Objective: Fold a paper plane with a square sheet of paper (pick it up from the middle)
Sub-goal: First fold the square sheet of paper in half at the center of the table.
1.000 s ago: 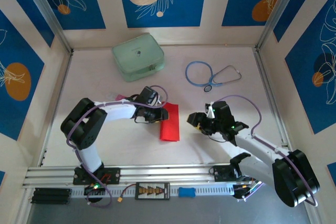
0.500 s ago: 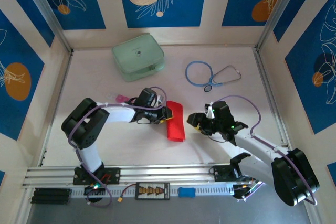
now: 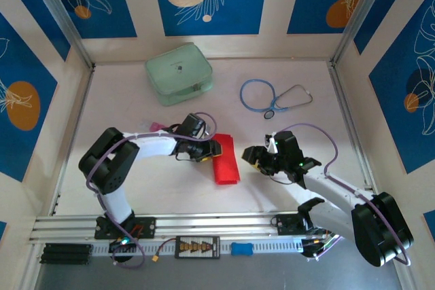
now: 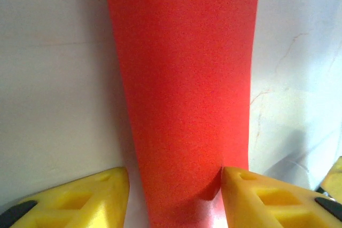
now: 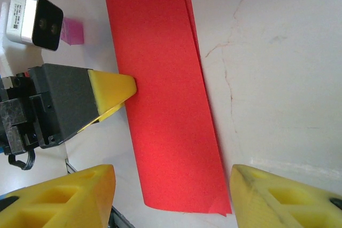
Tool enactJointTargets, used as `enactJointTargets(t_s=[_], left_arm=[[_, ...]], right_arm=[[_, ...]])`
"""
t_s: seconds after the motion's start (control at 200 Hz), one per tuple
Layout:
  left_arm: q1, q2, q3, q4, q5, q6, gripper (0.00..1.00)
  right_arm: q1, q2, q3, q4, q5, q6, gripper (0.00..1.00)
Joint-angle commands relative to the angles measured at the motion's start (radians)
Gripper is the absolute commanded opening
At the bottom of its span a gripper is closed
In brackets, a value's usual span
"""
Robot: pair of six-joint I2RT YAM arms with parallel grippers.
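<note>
Plainly, the task is in an early stage. Left of centre in the top view, the left gripper (image 3: 207, 152) reaches in from the left to the long left edge of the folded sheet of paper (image 3: 227, 161). In the left wrist view its jaws stand parted with the red strip running up between them. One finger (image 4: 256, 196) touches the paper's edge, and a sliver of table (image 3: 129, 110) shows beside the other. I read this gripper as released, not pinching.

Just right of it, near the middle of the top view, the sheet lies on the table. It is already folded into a narrow doubled strip, and the right wrist view shows two layers along its right edge. That much looks done. The corner folds for a nose, the closing fold and the wings all appear left to do, since both ends are square and no point has formed.

Further right, the right gripper (image 3: 252, 157) sits just beside the strip's right edge. Its fingers are spread wide with nothing between them, so it is released too.

The strip's long axis runs from the upper to the lower part of the top view, leaning slightly so the lower end sits a little further right. With no tip yet, it points neither way.
</note>
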Motion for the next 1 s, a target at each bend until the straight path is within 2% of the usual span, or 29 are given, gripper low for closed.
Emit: enactJointTargets(t_s=[0.0, 0.36, 0.995], left_arm=[[-0.005, -0.023, 0.036, -0.114, -0.048, 0.071, 0.48], [-0.007, 0.041, 0.092, -0.179, -0.008, 0.156, 0.47], [-0.043, 0.126, 0.215, -0.384, -0.123, 0.296, 0.46]], right_arm=[[0.005, 0.01, -0.011, 0.011, -0.026, 0.012, 0.59], [0.01, 0.029, -0.006, 0.017, -0.026, 0.012, 0.59], [0.007, 0.047, 0.006, 0.003, -0.023, 0.006, 0.6]])
